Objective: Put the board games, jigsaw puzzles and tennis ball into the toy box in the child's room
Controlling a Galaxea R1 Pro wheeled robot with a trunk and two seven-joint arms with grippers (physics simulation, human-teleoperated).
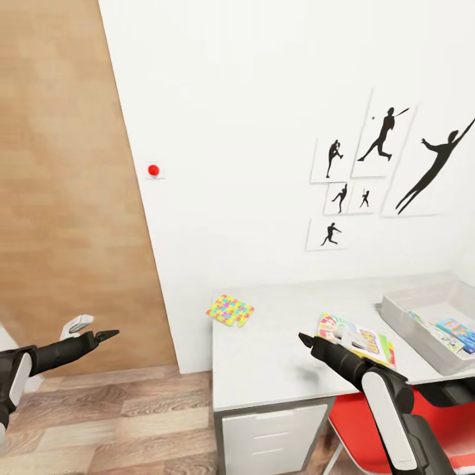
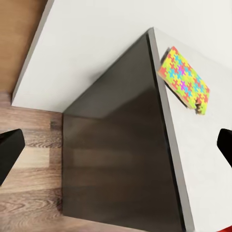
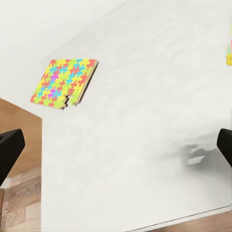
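I have both arms raised in front of the pale grey, matte-topped table [image 1: 277,369], and the move I judge comes next turns on the flat, square jigsaw puzzle with its bright yellow, red, blue and green interlocking pieces [image 1: 229,310]. In the head view it lies near the table's back left corner, above and to the left of my right gripper [image 1: 305,340], with bare tabletop between them. My left gripper [image 1: 109,335] hangs at the lower left of that frame, off the table's edge over the wood-plank floor [image 1: 132,422], so the right arm looks the nearer one. The puzzle sits turned, one corner toward me, with a small notch of missing pieces showing in the right wrist view [image 3: 65,82].

Both pairs of black fingers stand spread wide apart at the edges of their wrist views, holding nothing.

Just right of my right gripper lies a thin, glossy, colourful board game box [image 1: 359,340], flat on the table. At the right edge stands the grey, shallow, rectangular plastic toy box [image 1: 402,316], with printed boxes already lying inside. The puzzle is thin and flush with the surface, so I expect it to be awkward to pinch.
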